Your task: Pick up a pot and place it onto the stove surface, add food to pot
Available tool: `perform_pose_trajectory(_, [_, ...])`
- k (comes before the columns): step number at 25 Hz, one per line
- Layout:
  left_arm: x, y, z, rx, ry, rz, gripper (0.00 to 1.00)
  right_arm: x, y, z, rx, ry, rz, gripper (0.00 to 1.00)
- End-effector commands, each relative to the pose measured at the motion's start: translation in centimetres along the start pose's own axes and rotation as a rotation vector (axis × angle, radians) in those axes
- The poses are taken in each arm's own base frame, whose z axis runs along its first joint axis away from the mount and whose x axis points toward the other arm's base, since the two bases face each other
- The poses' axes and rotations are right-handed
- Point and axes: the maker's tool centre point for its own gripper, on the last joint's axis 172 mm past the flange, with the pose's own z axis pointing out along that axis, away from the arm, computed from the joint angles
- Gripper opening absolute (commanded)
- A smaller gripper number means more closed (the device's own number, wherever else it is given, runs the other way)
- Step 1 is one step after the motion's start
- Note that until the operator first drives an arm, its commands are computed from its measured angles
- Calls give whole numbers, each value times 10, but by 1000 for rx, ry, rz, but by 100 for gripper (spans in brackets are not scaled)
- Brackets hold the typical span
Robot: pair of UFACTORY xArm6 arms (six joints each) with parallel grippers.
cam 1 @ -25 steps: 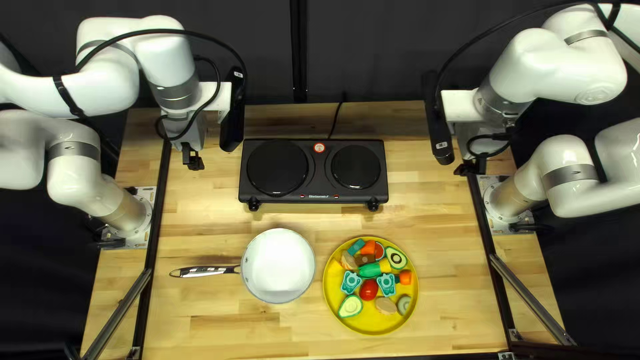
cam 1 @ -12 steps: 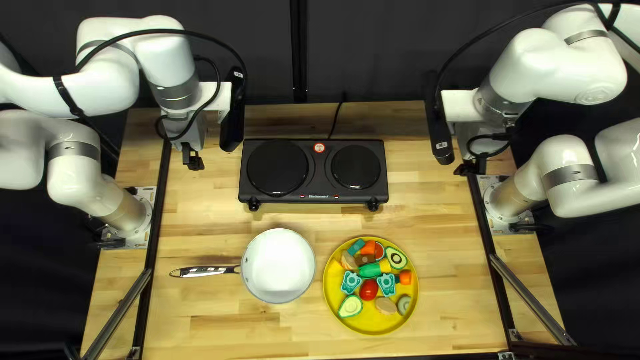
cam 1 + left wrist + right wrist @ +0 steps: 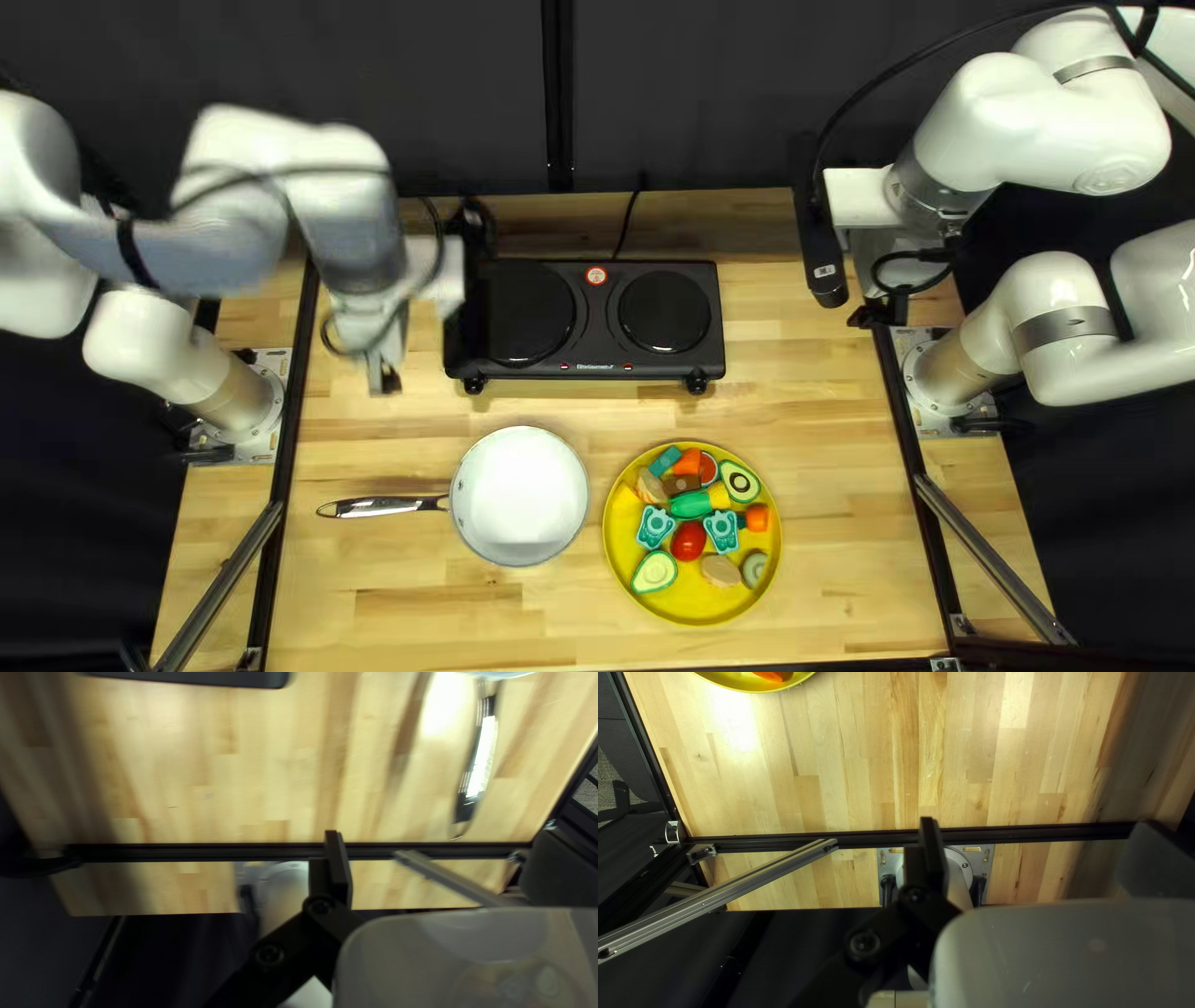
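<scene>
Left end effector [image 3: 384, 376] and right end effector [image 3: 871, 317] hang open, empty.

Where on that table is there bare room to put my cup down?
Bare wood lies between the black two-burner stove and the white pot with steel handle, also between the yellow plate of toy food and the right arm's base. Pot and plate sit close together.
</scene>
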Motion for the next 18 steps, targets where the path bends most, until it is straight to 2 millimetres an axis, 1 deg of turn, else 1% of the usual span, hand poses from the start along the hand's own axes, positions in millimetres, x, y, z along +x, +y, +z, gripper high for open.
perform_pose_trajectory(1, [12, 12, 29, -68, 148, -3, 100, 0, 0, 0, 0, 0, 0, 100])
perform_pose_trajectory(12, [12, 12, 29, -68, 148, -3, 100, 0, 0, 0, 0, 0, 0, 100])
perform_pose_trajectory(13, [13, 15, 31, -66, 139, -5, 100, 0, 0, 0, 0, 0, 0, 100])
perform_pose_trajectory(14, [15, 22, 34, -53, 126, -3, 100, 0, 0, 0, 0, 0, 0, 100])
perform_pose_trajectory(18, [27, 55, 57, 0, 86, -8, 100, 0, 0, 0, 0, 0, 0, 100])
